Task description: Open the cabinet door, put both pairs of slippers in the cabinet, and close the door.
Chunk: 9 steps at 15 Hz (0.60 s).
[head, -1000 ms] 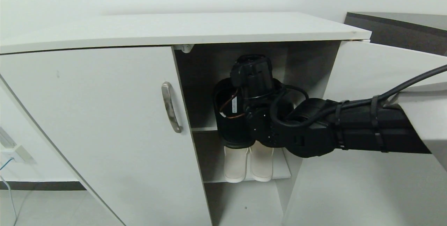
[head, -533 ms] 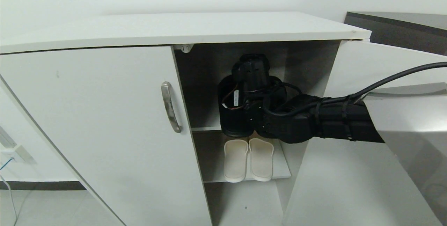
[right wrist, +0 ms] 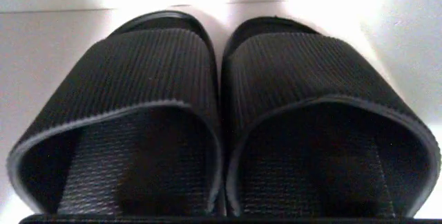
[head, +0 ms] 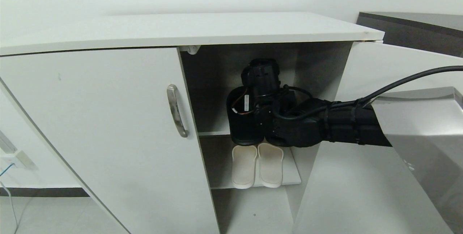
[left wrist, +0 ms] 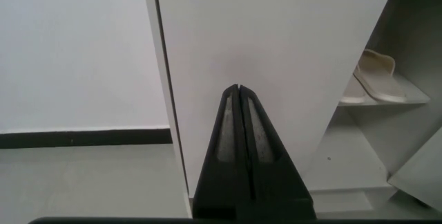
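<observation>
The head camera sat above and in front of the white laminate cabinet [head: 188, 28], facing forward and down from a middling distance. It took in the cabinet's top, its closed door and its open compartment. The left wrist camera hung low outside the cabinet, before the closed door, and looked along its own dark fingers [left wrist: 226, 131], pressed together, at the door's face. It shared with the head view the pair of cream flat slippers [head: 257, 165] on the cabinet's shelf, seen from the wrist as cream slippers [left wrist: 376, 75] off to one side. The right wrist camera sat inside the cabinet's open compartment, very near the pair of black ribbed rubber slippers [right wrist: 221, 113], facing their straps. The head view held those black slippers [head: 240, 122] too.
</observation>
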### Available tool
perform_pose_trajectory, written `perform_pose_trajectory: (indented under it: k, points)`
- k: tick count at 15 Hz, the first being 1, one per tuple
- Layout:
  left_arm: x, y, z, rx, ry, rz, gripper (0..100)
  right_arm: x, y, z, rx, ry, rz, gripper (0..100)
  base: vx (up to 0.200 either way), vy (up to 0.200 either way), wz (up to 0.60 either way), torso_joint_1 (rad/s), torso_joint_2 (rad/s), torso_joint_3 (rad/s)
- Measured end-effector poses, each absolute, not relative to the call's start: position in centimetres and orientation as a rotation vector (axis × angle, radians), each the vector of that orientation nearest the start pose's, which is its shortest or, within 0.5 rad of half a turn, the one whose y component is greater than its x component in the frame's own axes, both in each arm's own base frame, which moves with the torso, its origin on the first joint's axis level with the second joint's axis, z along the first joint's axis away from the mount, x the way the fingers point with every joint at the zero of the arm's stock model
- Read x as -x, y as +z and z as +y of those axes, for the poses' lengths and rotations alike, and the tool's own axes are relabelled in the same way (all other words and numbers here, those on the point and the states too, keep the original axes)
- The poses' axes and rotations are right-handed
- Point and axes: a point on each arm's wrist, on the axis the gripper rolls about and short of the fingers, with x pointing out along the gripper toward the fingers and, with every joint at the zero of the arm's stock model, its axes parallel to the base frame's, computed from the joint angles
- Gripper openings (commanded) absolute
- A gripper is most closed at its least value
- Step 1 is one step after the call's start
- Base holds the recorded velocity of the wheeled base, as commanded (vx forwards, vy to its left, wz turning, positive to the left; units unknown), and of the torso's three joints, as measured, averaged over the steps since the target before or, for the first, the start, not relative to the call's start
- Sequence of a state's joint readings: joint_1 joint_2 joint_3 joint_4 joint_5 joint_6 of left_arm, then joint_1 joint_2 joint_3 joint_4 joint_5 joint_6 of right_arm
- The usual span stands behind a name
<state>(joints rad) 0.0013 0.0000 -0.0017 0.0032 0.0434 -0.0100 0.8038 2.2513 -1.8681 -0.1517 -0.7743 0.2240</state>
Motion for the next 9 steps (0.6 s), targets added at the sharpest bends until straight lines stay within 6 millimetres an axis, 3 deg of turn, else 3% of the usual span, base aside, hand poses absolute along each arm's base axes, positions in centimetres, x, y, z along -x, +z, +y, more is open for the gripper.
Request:
perform_pose_trajectory:
  k: [4, 9]
  points:
    - [2.3, 7.6, 0.1, 0.009, 0.044, 0.001, 0, -32.8, 21.6, 32.6, -0.048, 0.020, 0.183, 100, 0.000, 0.000, 0.00, 0.000, 0.00, 0.000]
    - [2.3, 7.6, 0.1, 0.009, 0.044, 0.001, 0, -28.5, 22.6, 31.9, -0.045, 0.077, 0.199, 100, 0.000, 0.000, 0.00, 0.000, 0.00, 0.000]
